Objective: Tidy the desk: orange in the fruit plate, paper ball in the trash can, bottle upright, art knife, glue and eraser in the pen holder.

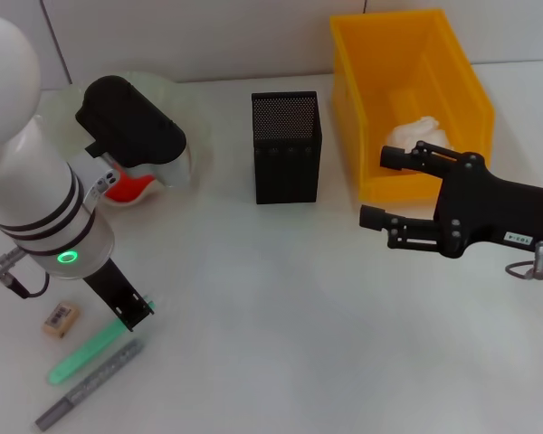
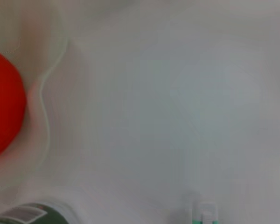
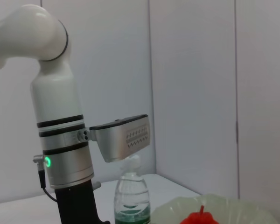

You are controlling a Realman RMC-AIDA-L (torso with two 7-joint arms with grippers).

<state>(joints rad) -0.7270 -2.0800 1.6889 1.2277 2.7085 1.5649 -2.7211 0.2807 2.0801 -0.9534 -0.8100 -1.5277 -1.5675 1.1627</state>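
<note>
While the left gripper (image 1: 127, 309) hangs low over the near left of the desk, right at the upper end of the green glue stick (image 1: 89, 353), I cannot tell from where I stand whether its fingers are spread or closed, nor whether they actually touch the glue. The grey art knife (image 1: 89, 384) lies just beside the glue, almost parallel, and the eraser (image 1: 60, 320) sits a little apart to the left. The orange (image 1: 127, 188) is already in the pale fruit plate (image 1: 183, 163), the paper ball (image 1: 418, 136) rests inside the yellow trash can (image 1: 452, 63), and the bottle (image 3: 132, 196) stands upright behind the left arm in the right wrist view. The right gripper (image 1: 385, 188) hovers in front of the bin with its jaws apart, holding nothing. The black mesh pen holder (image 1: 287, 146) waits well away at the middle back. My worry is the crowding: a grip on the glue could nudge or pinch the knife alongside, and a round stick held near one end may swing or slip on the way to the holder.
</note>
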